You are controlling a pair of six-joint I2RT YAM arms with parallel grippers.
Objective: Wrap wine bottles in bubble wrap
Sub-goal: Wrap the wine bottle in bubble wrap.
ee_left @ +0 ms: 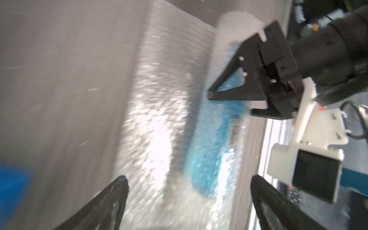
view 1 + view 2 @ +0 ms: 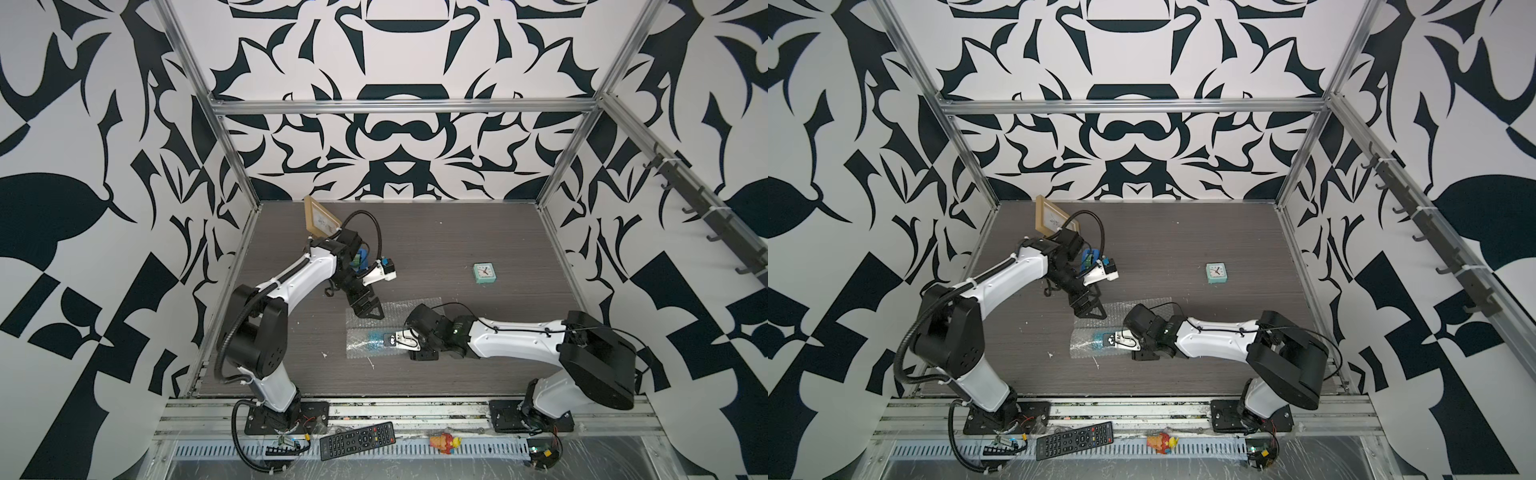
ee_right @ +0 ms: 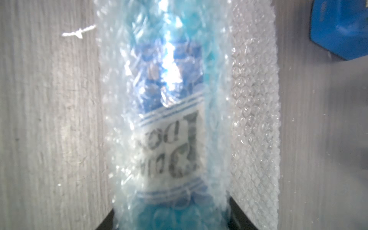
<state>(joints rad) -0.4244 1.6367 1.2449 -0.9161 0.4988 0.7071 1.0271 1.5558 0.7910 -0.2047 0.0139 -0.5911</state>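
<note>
Top view: 1 bottle [image 2: 376, 338], 1 wrap [image 2: 397, 309]; L jaws wide, empty; R jaws grip bottle.

Both top views evenly lit and sharp, wide-angle bowing at edges. Left wrist view motion-blurred, glare blown out on bubble wrap [image 1: 157, 143]. Right wrist view soft; bottle [image 3: 171, 149] label out of focus.
</note>
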